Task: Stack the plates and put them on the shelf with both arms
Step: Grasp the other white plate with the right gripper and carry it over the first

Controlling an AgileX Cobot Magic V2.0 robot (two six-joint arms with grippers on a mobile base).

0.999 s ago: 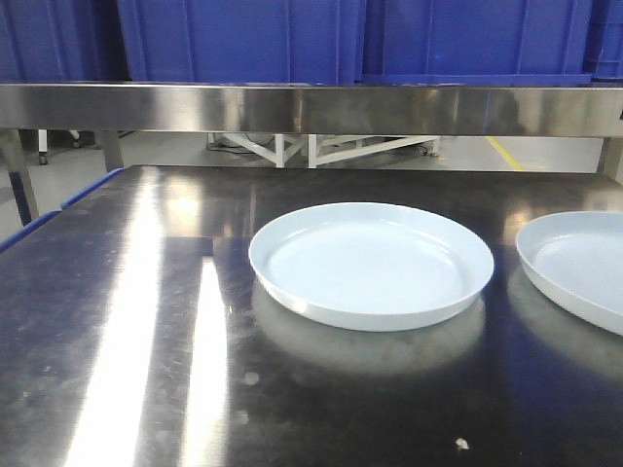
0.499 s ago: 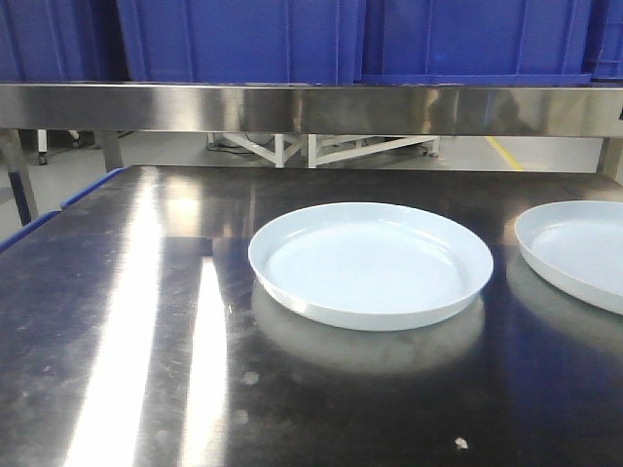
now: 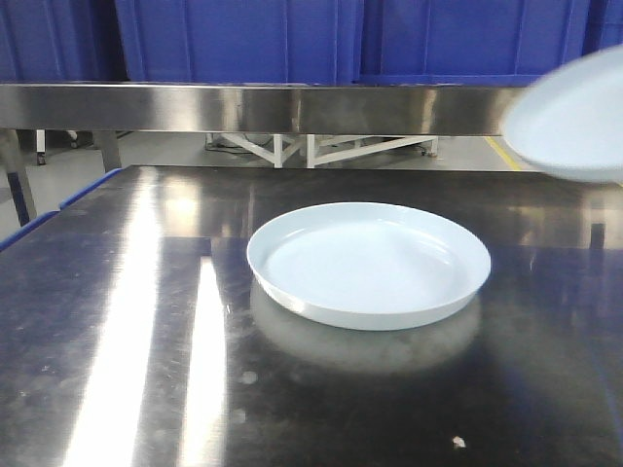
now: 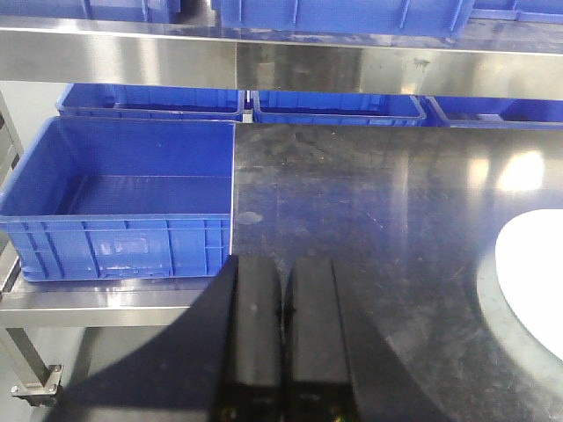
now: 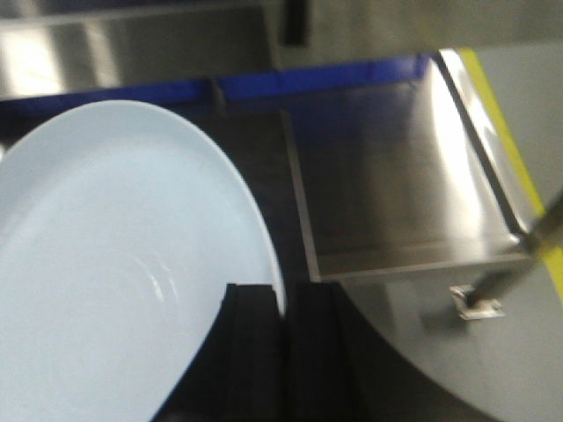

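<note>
One plate (image 3: 368, 263) lies flat on the worktop (image 3: 117, 341). The other plate (image 3: 574, 117) hangs in the air at two o'clock — the right gripper (image 5: 283, 297) has its jaws clamped on its rim (blurry, so I can't be sure of the tilt). The left gripper (image 4: 283, 268) is empty, jaws together. I think this is the stacking step: next, bring the held plate across and set it level inside the flat one — then the shelf (image 3: 292, 107).
</note>
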